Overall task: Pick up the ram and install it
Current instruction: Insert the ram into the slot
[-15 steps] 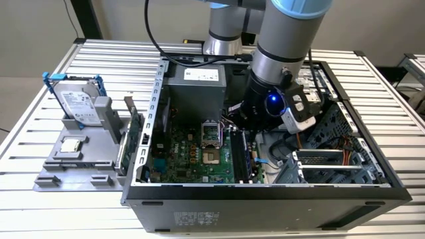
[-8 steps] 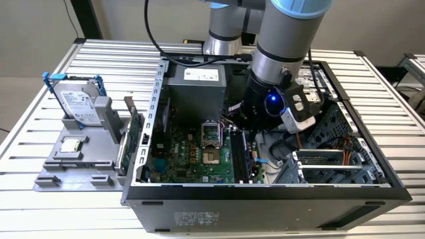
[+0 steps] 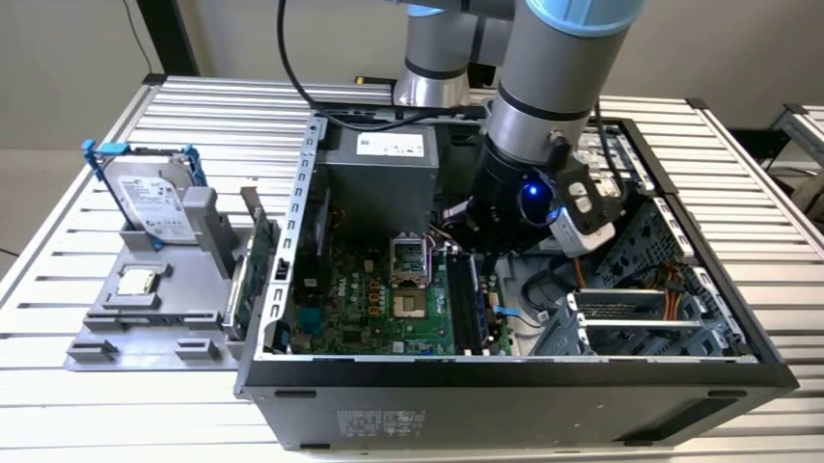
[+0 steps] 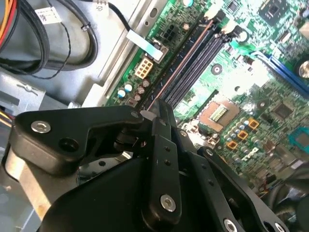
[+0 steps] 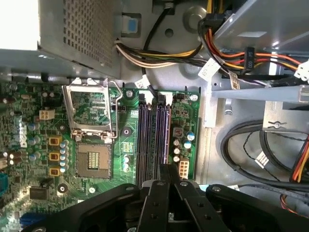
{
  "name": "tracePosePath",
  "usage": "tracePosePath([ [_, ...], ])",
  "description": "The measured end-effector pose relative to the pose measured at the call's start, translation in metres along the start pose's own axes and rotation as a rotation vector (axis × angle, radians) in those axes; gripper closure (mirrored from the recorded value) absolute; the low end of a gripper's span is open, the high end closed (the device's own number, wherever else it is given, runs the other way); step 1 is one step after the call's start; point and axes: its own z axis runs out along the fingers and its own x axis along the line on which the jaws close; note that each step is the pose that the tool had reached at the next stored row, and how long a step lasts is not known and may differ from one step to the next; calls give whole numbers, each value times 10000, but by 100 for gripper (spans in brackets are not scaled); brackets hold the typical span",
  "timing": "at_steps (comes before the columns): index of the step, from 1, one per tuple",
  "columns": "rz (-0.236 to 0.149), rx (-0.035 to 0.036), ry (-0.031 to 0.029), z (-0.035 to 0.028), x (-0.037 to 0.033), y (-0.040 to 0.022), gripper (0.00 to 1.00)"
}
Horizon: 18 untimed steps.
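The arm [image 3: 554,106] reaches down into the open computer case [image 3: 515,405], which lies on its side on the slatted metal surface [image 3: 116,424]. In both wrist views the pincer [image 5: 169,168] [image 4: 157,108] has its fingers drawn together, and I cannot make out anything between them. The tips are right over one end of the motherboard's memory slots [image 5: 153,140].

In the exterior view the ram [image 3: 487,294] shows as a long dark blue strip standing on edge among those slots, on the exterior view's right side of the motherboard [image 3: 373,309], just below the arm's wrist. Whether it is fully seated cannot be told. Beside the slots is the CPU socket [image 5: 92,158], uncovered, with its metal frame [image 5: 91,104] swung up.

Printed labels are plentiful but too small to make out:
- a white sticker on the power supply [image 3: 390,145]
- a pale sticker on the case's outer wall
- white tags on the cable bundles [image 5: 210,70] [image 4: 48,14]

Outside the case, on the exterior view's left, a grey holder [image 3: 142,318] carries an upright hard drive [image 3: 149,198] with a printed face label, a square processor chip [image 3: 135,282] lying flat, and a green card [image 3: 258,260] standing on edge next to the case wall.
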Motion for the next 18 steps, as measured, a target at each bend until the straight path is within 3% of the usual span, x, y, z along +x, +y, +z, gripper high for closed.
tracePosePath([
  [18, -3039, 32, -94, 0, 1, 0, 100],
])
